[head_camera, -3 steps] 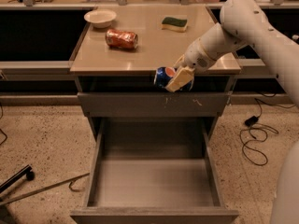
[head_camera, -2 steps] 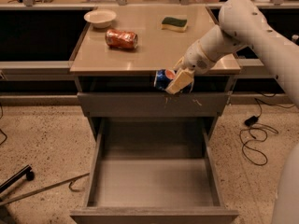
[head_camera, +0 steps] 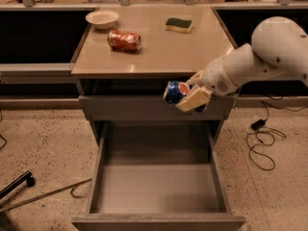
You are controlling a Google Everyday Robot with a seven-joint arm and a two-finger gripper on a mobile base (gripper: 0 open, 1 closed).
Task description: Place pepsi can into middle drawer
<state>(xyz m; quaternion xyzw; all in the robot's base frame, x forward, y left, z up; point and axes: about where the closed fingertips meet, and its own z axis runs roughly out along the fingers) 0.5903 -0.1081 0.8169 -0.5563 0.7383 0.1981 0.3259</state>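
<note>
Hanging just off the front edge of the bench [head_camera: 159,52], toward its front right corner, the pincer [head_camera: 189,96] has the pepsi can [head_camera: 173,91] clamped between its pale, flat, tan fingers [head_camera: 194,99]; the jaws are closed tight on the can's sides; the can is a small blue cylinder, tipped on a slant, its round red and white logo facing out; it sits in the air against the plain grey front of the shut upper drawer [head_camera: 125,107], touching nothing but the pincer.

Below, the middle drawer [head_camera: 156,189] is pulled right out; a wide grey metal tray, smooth flat floor, low straight side walls, plain front lip nearest the camera; the can is above it and well clear of its floor.

The arm [head_camera: 260,57] comes in from the right, smooth white rounded shells, a big bulbous joint at the right edge.

On the matte beige bench top: a crumpled orange-red can [head_camera: 124,40] lying on its side near the back left; a shallow white bowl [head_camera: 102,19] at the back left corner; a green and yellow sponge [head_camera: 178,24] toward the back edge.

A black cable [head_camera: 262,143] loops on the speckled floor [head_camera: 43,143] to the right.
</note>
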